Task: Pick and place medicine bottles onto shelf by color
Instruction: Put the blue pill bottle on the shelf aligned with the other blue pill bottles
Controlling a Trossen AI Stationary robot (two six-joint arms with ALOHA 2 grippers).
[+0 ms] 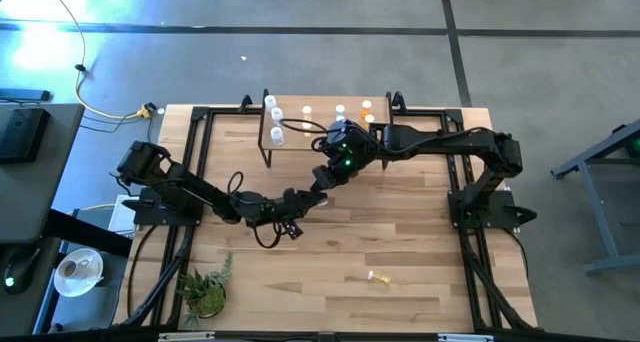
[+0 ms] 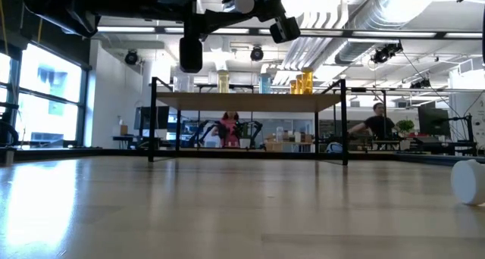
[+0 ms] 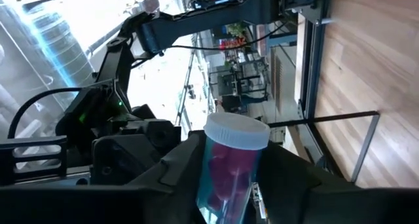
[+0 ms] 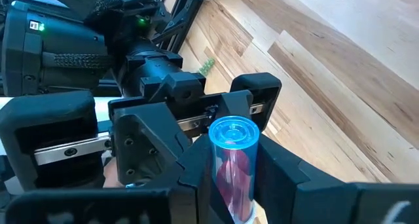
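Observation:
A bluish medicine bottle [image 4: 232, 158] with a white cap [image 3: 237, 130] hangs above the middle of the table, between both grippers. My right gripper [image 1: 326, 176] is shut on it. My left gripper [image 1: 302, 196] faces it, its fingers [image 3: 186, 168] standing on either side of the bottle's body. The shelf [image 1: 300, 144] stands at the far edge on thin black legs. On it stand white bottles [image 1: 276, 114] at the left and amber ones [image 1: 367, 112] at the right. A pale yellow bottle [image 1: 380, 278] lies on its side on the table near the front. My right gripper pinches the bottle's body [image 4: 230, 175] between its two fingers, slanting down from the table's far right. The bottle's round base [image 4: 232, 131] sticks out past the fingertips toward the left gripper. The bottle is lifted clear of the table. My left gripper flanks the body; whether it touches it I cannot tell.
A small potted plant [image 1: 205, 292] sits at the near left corner. Black frame rails [image 1: 195, 152] run along the table's left and right sides. In the low view the lying bottle's white cap [image 2: 470, 182] shows at the right, with bare wood in front of the shelf [image 2: 250, 101].

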